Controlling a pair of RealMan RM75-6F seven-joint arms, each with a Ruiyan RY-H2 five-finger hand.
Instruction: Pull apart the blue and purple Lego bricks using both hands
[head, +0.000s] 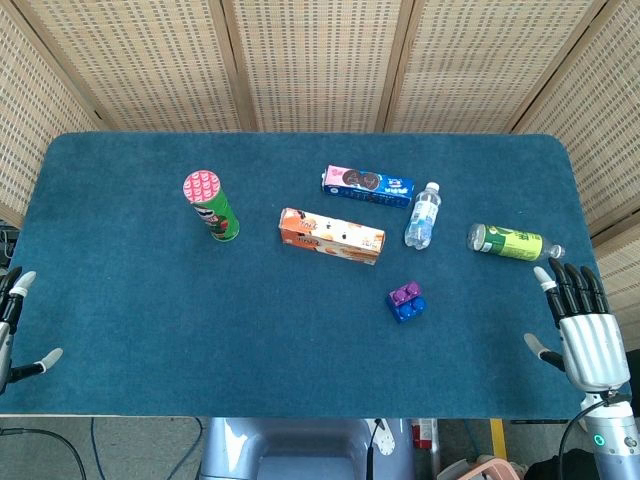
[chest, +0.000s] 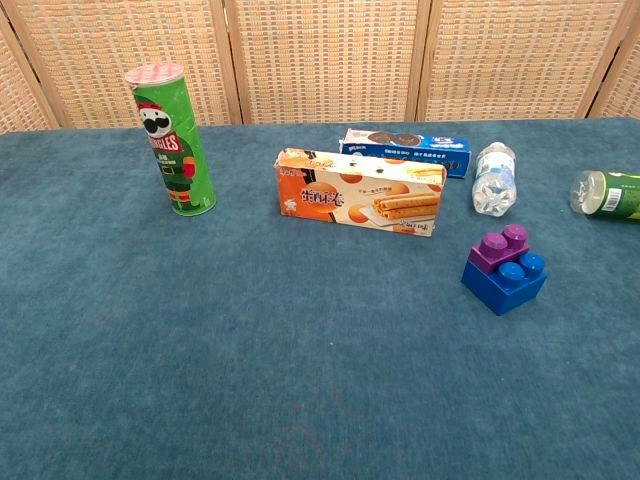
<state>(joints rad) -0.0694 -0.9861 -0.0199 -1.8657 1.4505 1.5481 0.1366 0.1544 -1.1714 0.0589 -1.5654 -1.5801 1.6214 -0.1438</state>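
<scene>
right hand (head: 590, 335) flat, fingers spread, left hand (head: 12, 325) open, bricks (head: 407, 300) joined

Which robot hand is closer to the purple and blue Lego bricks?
Right. The right hand is held above the table edge beside the Lego bricks; the left hand is far across.

Both views were bright w/ even, diffuse light; shadows on the tabletop (head: 150, 300) were short & soft. No glare. Focus was sharp throughout. Head view showed slight edge distortion; chest view showed none.
</scene>
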